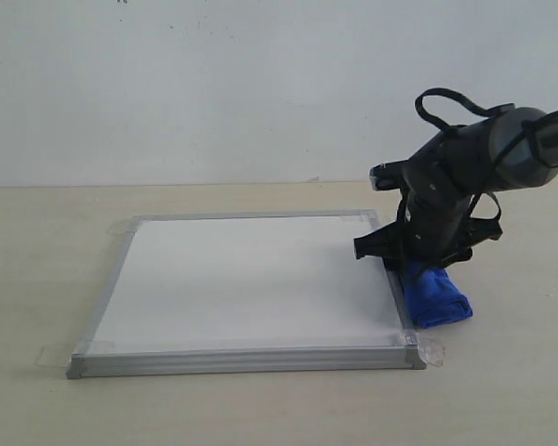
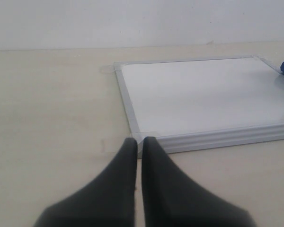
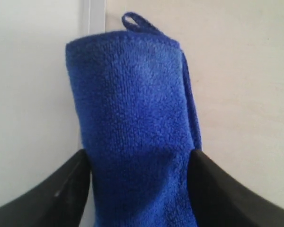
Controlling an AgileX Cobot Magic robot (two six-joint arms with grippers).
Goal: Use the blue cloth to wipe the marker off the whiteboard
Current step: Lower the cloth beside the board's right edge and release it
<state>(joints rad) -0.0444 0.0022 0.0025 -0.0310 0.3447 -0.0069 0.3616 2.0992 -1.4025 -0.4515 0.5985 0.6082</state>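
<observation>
**Soft cloth at the board's edge**

Exterior view: the blue cloth (image 1: 435, 295) lies on the bench (image 1: 46, 279). It sits at about 4 o'clock from the middle of the whiteboard (image 1: 246, 279), touching its right edge, under the right end effector (image 1: 418, 267). No marker can be made out on the white face.

Left wrist view: the left end effector (image 2: 138, 144) has its fingers pressed together on nothing, just beside a corner of the whiteboard (image 2: 203, 94).

Right wrist view: the right end effector (image 3: 139, 163) is part open over the blue cloth (image 3: 128, 94), across its roll, one finger on each side. The cloth is deep blue with a fluffy pile, and has a small loop (image 3: 135, 21) at its free end beside the metal frame (image 3: 97, 14). It will likely prove light, soft and floppy, grippy rather than slippery. A hold across the roll's body looks sound, leaving a pad free to press flat.
</observation>
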